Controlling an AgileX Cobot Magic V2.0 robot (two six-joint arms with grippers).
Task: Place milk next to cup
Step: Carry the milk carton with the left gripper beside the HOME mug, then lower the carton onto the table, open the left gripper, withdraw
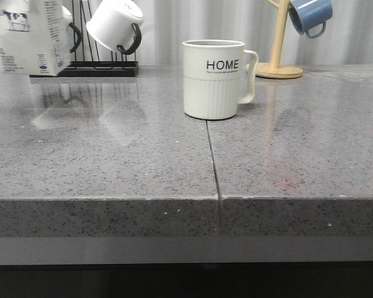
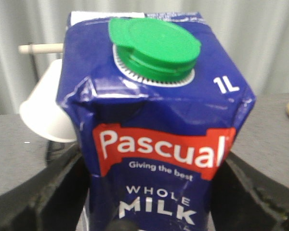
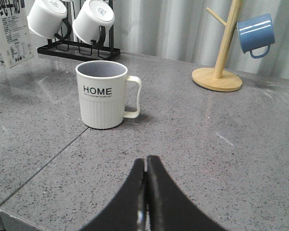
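Front view shows the grey speckled stone counter (image 1: 112, 161) with a thin seam running from its front edge back to the cream-white ceramic mug with the black word "HOME" (image 1: 214, 79), which stands upright near the middle, its ribbed lower half resting on the surface and its squarish handle turned to the right. Far to the left, the tall white milk carton with a small cow picture (image 1: 30, 36) appears at the upper corner, its bottom edge above the counter and not touching it, well apart from the mug. Behind it a black wire rack (image 1: 93, 65) carries a plain white mug with a black handle (image 1: 115, 25), tilted mouth downward. At the back right a pale wooden mug tree (image 1: 278, 43) holds a blue mug (image 1: 310, 15). From the left wrist view, the carton (image 2: 156, 144) fills the picture: dark blue top, green round cap, red "Pascual" label and the words "WHOLE MILK"; the dark fingers (image 2: 43, 192) of the left gripper (image 2: 149, 211) press against both of its sides, so this gripper is clamped on the carton. From the right wrist view, the right gripper (image 3: 145, 166) is held level well above the counter in front of the "HOME" mug (image 3: 102, 94), its two black fingers pressed together with nothing between them
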